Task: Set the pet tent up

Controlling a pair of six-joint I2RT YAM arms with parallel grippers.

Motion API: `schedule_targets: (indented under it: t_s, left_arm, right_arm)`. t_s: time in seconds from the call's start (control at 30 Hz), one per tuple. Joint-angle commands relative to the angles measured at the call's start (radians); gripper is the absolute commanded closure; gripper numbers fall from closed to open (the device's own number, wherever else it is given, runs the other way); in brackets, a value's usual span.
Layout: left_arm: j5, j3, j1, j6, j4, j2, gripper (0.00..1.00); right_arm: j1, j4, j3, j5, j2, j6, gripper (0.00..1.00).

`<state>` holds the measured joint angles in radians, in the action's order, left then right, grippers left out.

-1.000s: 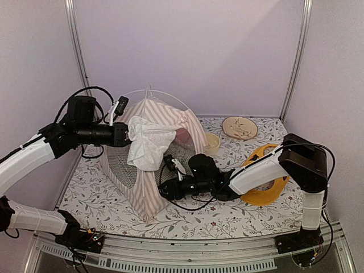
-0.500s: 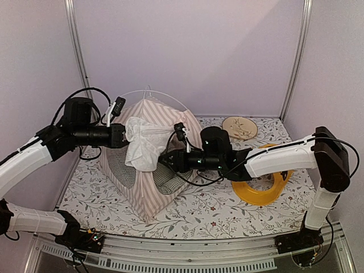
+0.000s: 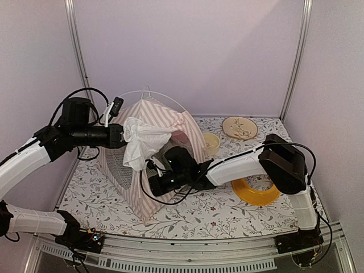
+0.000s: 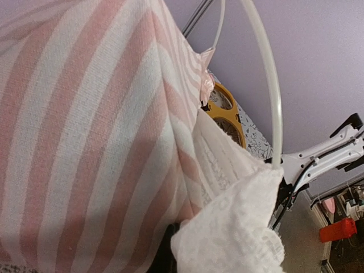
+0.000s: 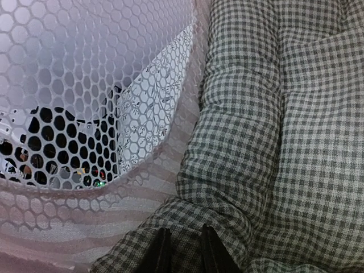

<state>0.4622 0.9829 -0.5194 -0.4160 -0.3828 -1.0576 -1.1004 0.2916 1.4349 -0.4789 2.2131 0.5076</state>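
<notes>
The pet tent (image 3: pixel 165 116) stands at the table's left, pink-and-white striped, with thin white poles (image 3: pixel 165 95) arching over its top. My left gripper (image 3: pixel 121 135) is shut on the white sheer door flap (image 3: pixel 141 147) and holds it up beside the tent's peak; bunched flap (image 4: pixel 233 233) hides its jaws in the left wrist view. My right gripper (image 3: pixel 153 183) reaches into the tent's opening. In the right wrist view its jaws (image 5: pixel 185 253) pinch a fold of the green-and-white checked cushion (image 5: pixel 273 114), next to a round mesh window (image 5: pixel 85 85).
A yellow ring (image 3: pixel 256 194) lies on the floral table cover (image 3: pixel 216 215) under the right arm. A round wooden plate (image 3: pixel 239 127) and a small cream bowl (image 3: pixel 212 142) sit at the back right. Walls enclose the table on three sides.
The right arm moved left into the opening, and its jaws narrowed onto the cushion. The left arm kept holding the flap up.
</notes>
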Motion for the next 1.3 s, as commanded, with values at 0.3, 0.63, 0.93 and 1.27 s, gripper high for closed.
schedule_targets:
  t_s: [0.3, 0.63, 0.93, 1.27]
  left_arm:
    - [0.01, -0.007, 0.029, 0.031, -0.064, 0.028, 1.0]
    - [0.148, 0.002, 0.02, 0.051, -0.045, 0.046, 1.0]
    - [0.154, 0.016, 0.019, 0.074, -0.08, 0.071, 1.0]
    - [0.171, 0.025, 0.019, 0.095, -0.099, 0.072, 1.0]
  right_arm:
    - [0.101, -0.139, 0.054, 0.036, -0.028, 0.007, 0.59]
    - [0.113, -0.473, 0.382, 0.503, 0.158, -0.018, 0.79]
    - [0.129, -0.53, 0.377, 0.827, 0.21, -0.051, 0.55]
    - [0.086, -0.41, 0.327, 1.015, 0.148, -0.174, 0.37]
